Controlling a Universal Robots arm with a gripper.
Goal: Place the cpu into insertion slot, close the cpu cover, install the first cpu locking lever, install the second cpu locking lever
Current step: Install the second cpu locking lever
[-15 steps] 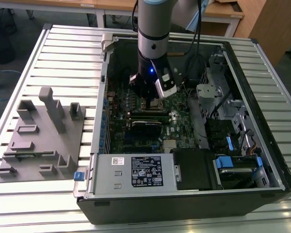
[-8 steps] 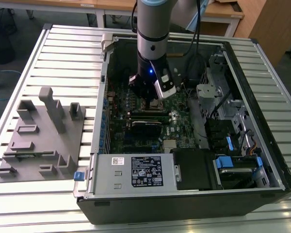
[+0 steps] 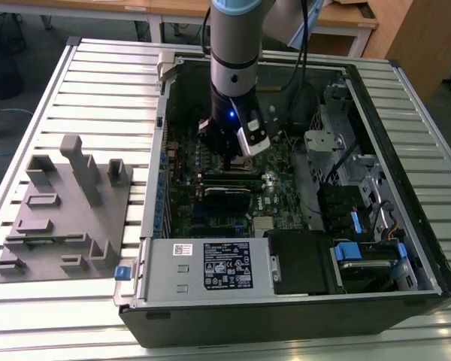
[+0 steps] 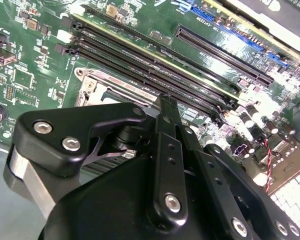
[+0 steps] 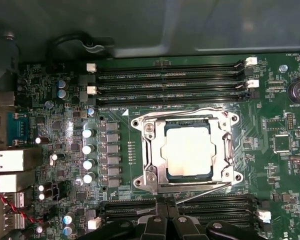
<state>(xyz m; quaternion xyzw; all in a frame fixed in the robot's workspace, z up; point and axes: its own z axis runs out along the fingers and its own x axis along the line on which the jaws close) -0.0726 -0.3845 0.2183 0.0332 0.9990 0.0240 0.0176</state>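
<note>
Your black two-finger gripper has its jaws closed together with nothing between them. It hangs just above the green motherboard, beside one edge of the socket.

In the first wrist view the cpu, a small flat square chip with a dull silver-grey metal top, lies seated in the socket. The cpu cover, a thin silvery metal frame plate with a square window, lies down flat around it, so the chip shows through the window. One thin wire lever runs along the far side of that frame, and another sticks out from it at a slant to the gripper's fingertips; you cannot tell from here whether the first is latched. Long black memory slots with white end clips run beside the socket on both sides. The tiny white print on the board is too small to make out.

In the exterior view the grey and silver robot arm comes straight down into the open black computer case. At 6 o'clock from the gripper lies the silver power-supply box, which carries a white label with black print. At 9 o'clock from the case a grey moulded fixture plate with upright blocks rests on the slatted aluminium table. A small blue tab sits between the plate and the case.
</note>
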